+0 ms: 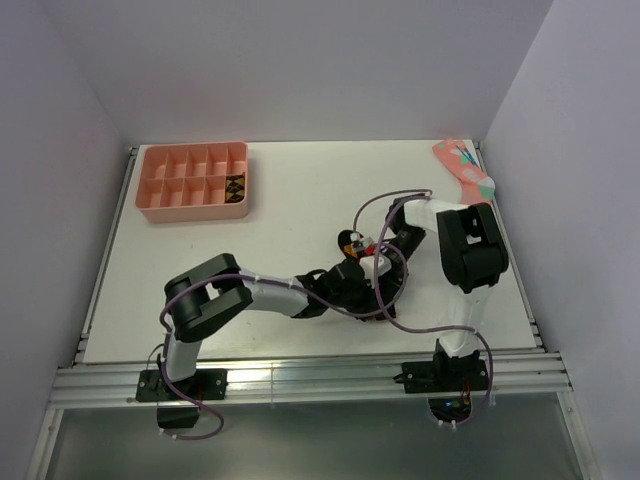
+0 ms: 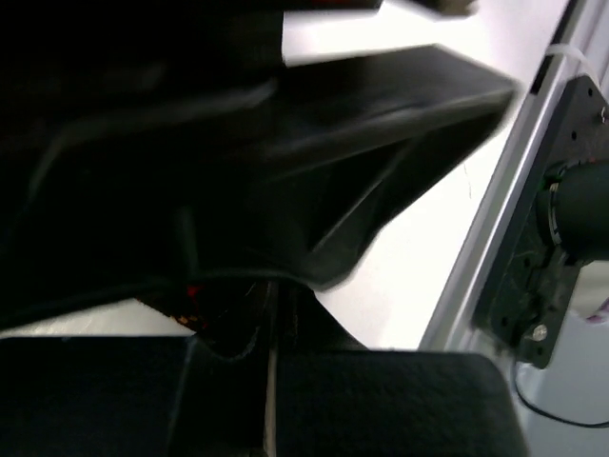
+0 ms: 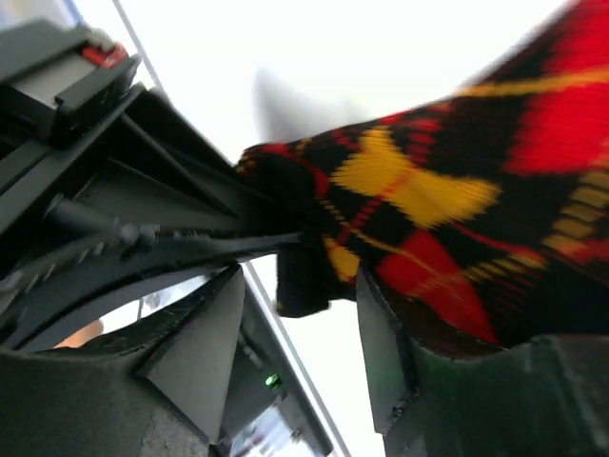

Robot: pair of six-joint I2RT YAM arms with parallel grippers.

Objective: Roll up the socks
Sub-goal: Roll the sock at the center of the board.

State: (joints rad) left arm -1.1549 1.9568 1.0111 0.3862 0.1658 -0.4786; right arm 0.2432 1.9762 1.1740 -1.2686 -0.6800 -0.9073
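Right wrist: red-diamond sock [image 3: 428, 200] runs lengthwise from upper right to frame centre, its end pinched in the closed left gripper [image 3: 278, 238], apparently to anchor it for rolling; right gripper [image 3: 295, 357] jaws stand apart beneath. Top external: both grippers meet with the sock near frame centre. Left wrist: dark blur, nothing legible

In the right wrist view the argyle sock [image 3: 428, 190] is blurred and runs off the right edge. Its near end vanishes inside the clamped left pincer [image 3: 262, 224]. From above, the sock is almost wholly covered. The left wrist view is dark and smeared, so little can be made out there. The patterned item [image 1: 235, 187] in one compartment of the pink tray [image 1: 160, 212] is too small to identify.
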